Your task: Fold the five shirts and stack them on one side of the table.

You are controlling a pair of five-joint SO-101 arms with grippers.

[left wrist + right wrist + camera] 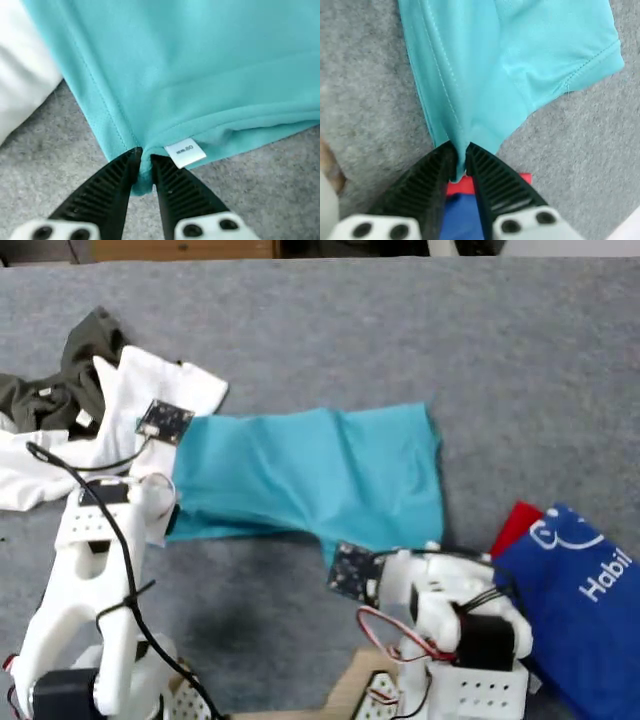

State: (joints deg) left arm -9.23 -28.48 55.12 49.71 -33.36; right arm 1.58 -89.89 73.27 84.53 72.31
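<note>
Both arms are gripping the teal knit shirt (310, 475), which is lying spread and a bit rumpled mid-table on the grey felt table (400, 320). The left gripper (144, 152) is clamping the hem corner next to the small white care tag (185, 152), just beside the crumpled white shirt (150, 380). The right gripper (459, 148) is pinching the near edge close to a sleeve, jaws closed on fabric.

I'm reading this as setting up a fold of the near edge.

- Both pinches are biting shallow, so I'm suggesting a slow, low lift with both arms moving in sync.
- Keep the cloth lightly taut between the grips. Uneven pull is likely going to skew the crease or slip a corner.
- Watch the left side, since the white shirt may snag and drag along.
- Steer clear of the blue printed garment (580, 620) lying at the right.
</note>
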